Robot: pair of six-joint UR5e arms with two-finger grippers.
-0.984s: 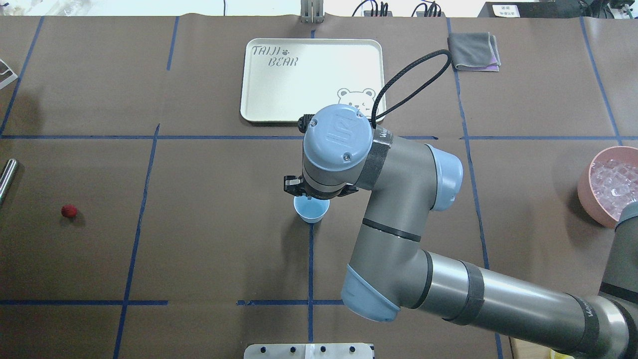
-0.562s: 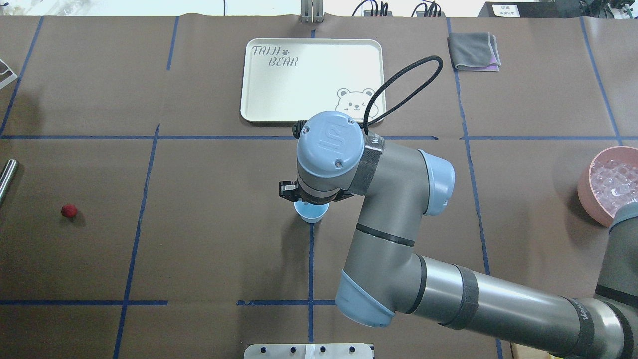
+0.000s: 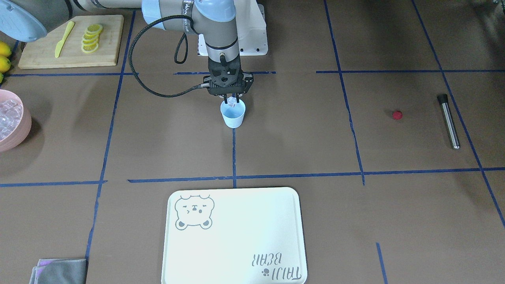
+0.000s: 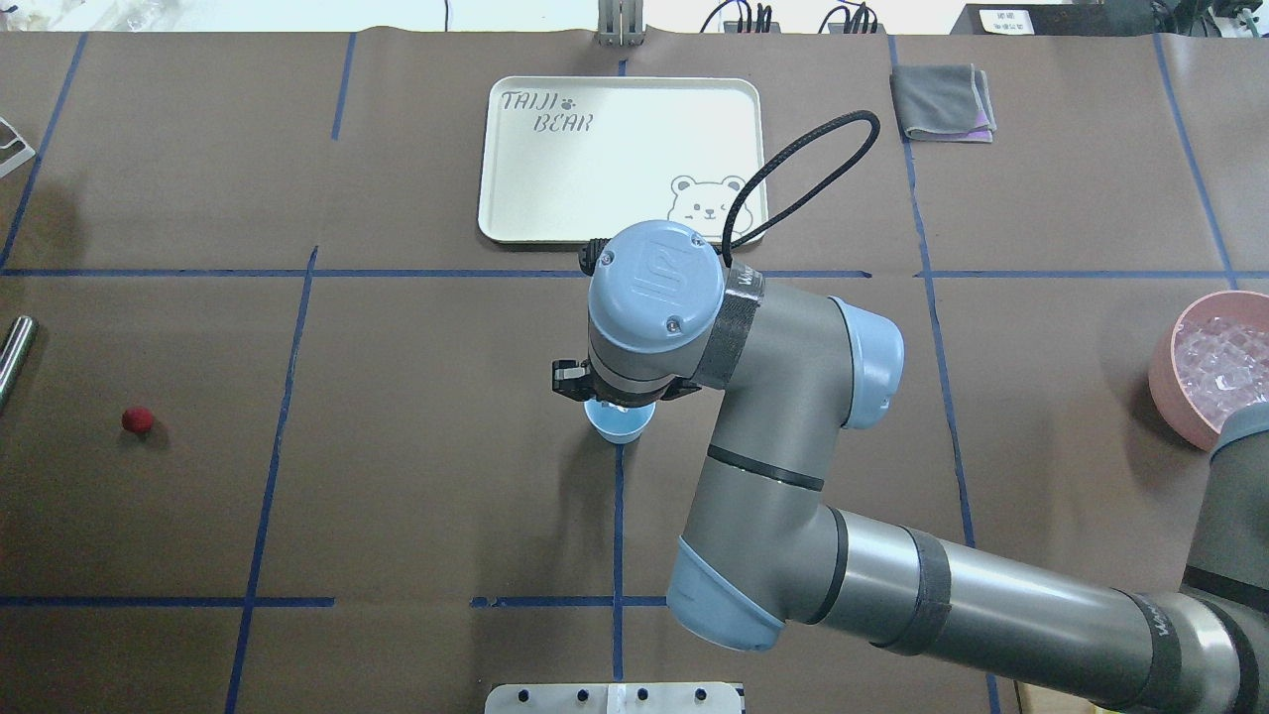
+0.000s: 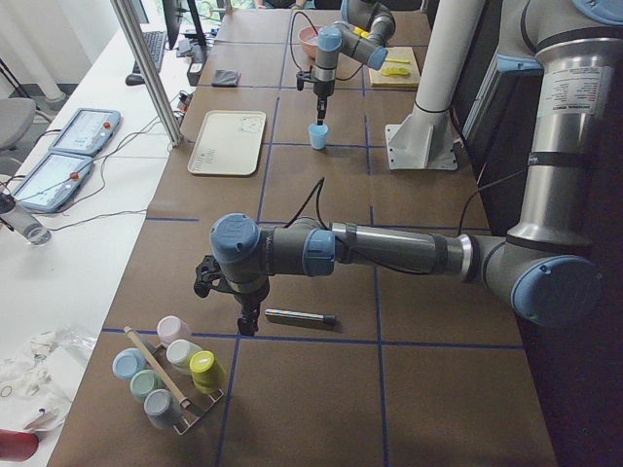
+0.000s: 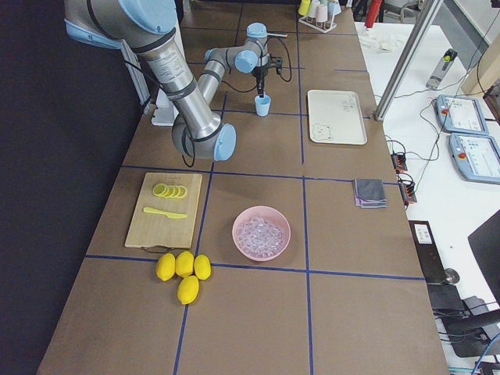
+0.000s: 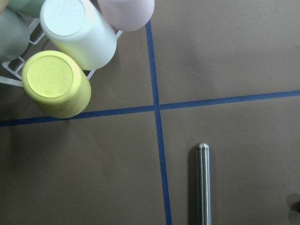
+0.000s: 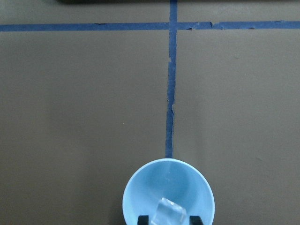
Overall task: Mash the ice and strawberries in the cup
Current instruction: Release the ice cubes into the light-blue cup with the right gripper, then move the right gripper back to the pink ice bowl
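The pale blue cup [image 3: 233,115] stands on the table's centre line, and its blue inside [image 8: 166,185] holds nothing I can see. Straight above its rim hangs my right gripper [image 3: 232,101], shut on a clear ice cube [image 8: 168,212] held between the two fingertips. From overhead the wrist hides most of the cup [image 4: 622,426]. More ice [image 4: 1224,355] fills the pink bowl [image 4: 1165,382] at the right edge. The red strawberry [image 4: 138,419] lies far left on the table. My left gripper [image 5: 248,319] hangs near it; I cannot tell whether it is open or shut.
A steel muddler rod [image 3: 448,120] lies beside the strawberry. A rack of upturned coloured cups [image 7: 56,89] stands close to the left wrist. The bear tray [image 4: 615,228] is behind the cup. Also present: a grey cloth [image 4: 942,99] and a cutting board with lemon slices [image 3: 90,37].
The right wrist shifted slightly left and toward the robot, so it covers more of the cup, then held still. The strawberry and bowl have not moved.
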